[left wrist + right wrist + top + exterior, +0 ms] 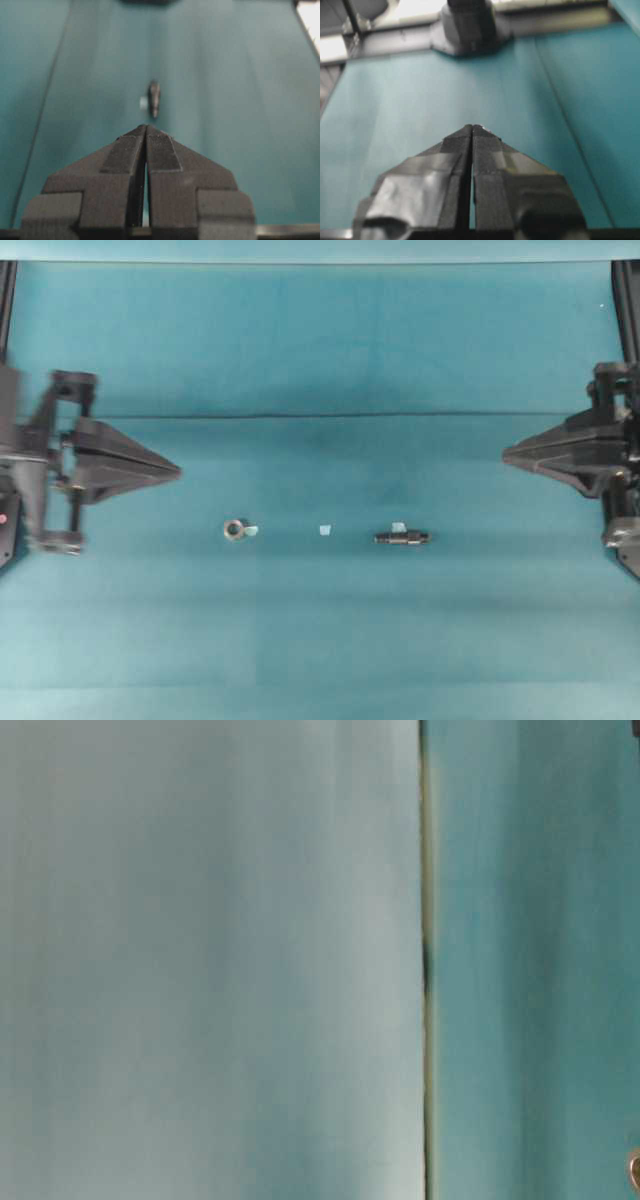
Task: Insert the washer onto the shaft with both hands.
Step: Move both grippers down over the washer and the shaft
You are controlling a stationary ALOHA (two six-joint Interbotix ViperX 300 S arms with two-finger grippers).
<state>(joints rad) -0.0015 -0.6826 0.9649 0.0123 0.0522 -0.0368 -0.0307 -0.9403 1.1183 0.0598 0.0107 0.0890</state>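
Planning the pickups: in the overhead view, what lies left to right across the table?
left gripper → washer → small pale tape scrap → shaft → right gripper

The table [320,640] lies open between the two grippers, nothing standing taller than the small parts on it. The washer [234,530] sits alone on the left, a pale tape scrap [251,531] touching its right edge. The shaft [402,536] lies flat to the right, well apart from it, another scrap [399,527] against its upper side. A third scrap [325,530] lies between them. Bare cloth surrounds each part on its other sides.
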